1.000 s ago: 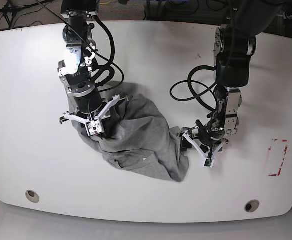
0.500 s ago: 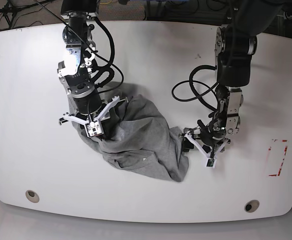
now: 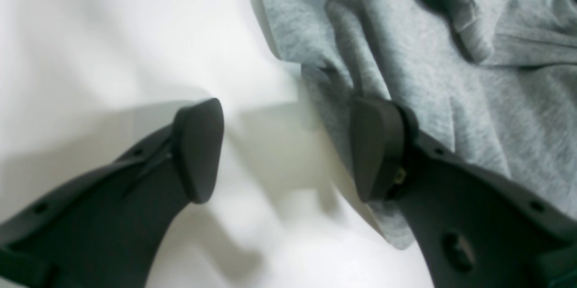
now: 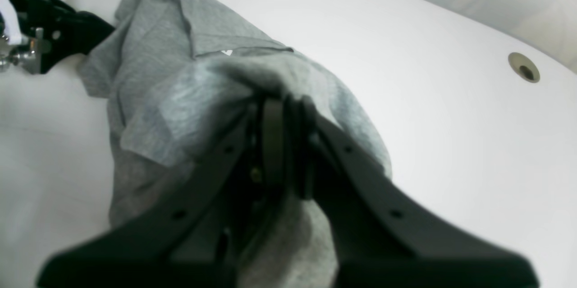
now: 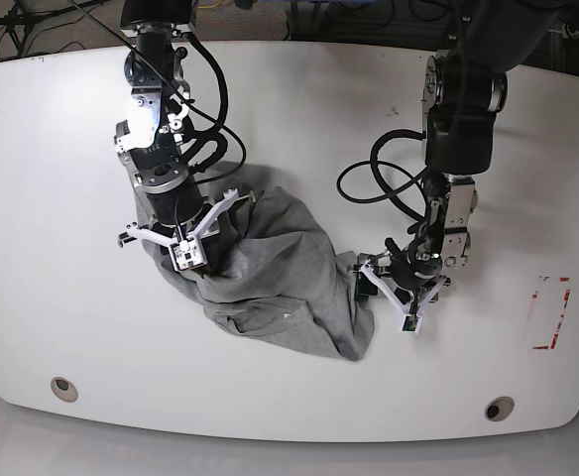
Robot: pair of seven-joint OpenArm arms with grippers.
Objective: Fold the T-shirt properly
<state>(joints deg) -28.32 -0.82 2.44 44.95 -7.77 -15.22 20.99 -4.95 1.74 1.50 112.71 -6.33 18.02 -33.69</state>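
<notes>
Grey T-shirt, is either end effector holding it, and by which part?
The right end effector is shut on a bunched fold of the crumpled heather-grey cotton T-shirt. The left end effector is open, holding nothing.

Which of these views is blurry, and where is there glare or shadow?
Left wrist: the T-shirt weave is fairly sharp, the left pincer soft, shadowing the table. Right wrist: right pincer blurred. Base: sharp overall.
</notes>
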